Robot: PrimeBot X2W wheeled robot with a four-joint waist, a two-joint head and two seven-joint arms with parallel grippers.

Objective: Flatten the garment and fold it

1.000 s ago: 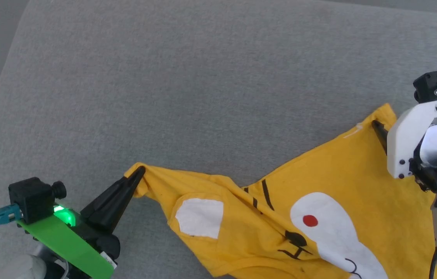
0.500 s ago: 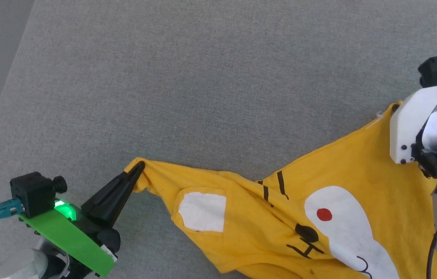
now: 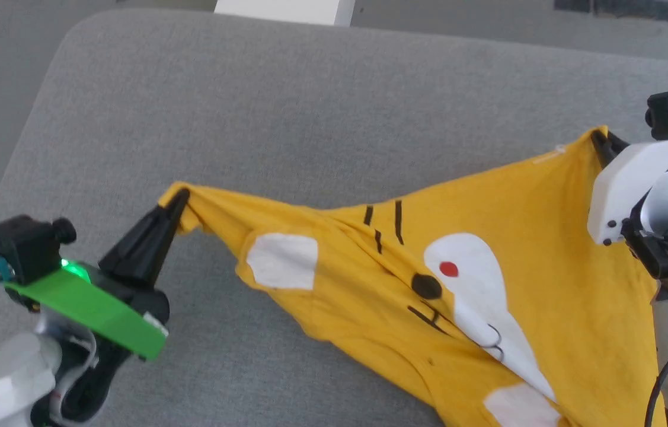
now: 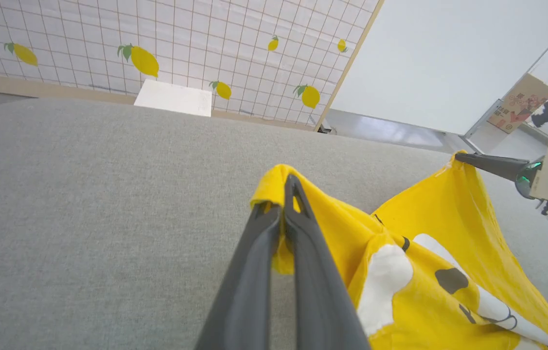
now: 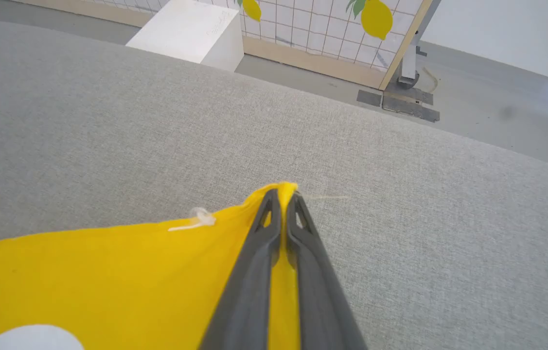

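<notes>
The garment (image 3: 547,243) is a bright yellow T-shirt printed with white patches, a red dot and black lines, stretched between both grippers above the grey cushion (image 3: 310,118). My left gripper (image 3: 179,197) is shut on its left corner, pinched between the dark fingers (image 4: 289,194). My right gripper (image 3: 597,137) is shut on the far right corner, where the yellow cloth (image 5: 108,272) runs between the closed fingertips (image 5: 281,194). The garment (image 4: 424,272) sags in the middle, with folds near the left white patch. Its lower part runs off the head view's bottom edge.
The wide grey cushion has free room behind and left of the garment. Beyond its far edge stand a white box (image 5: 191,31), a lemon-patterned tiled wall (image 4: 157,43) and grey floor (image 5: 497,112). A cardboard box (image 4: 519,104) sits far right.
The right gripper has shut on the garment's far right corner. Both grippers now hold the cloth raised and stretched; the head camera has shifted, showing the cushion's far edge.
</notes>
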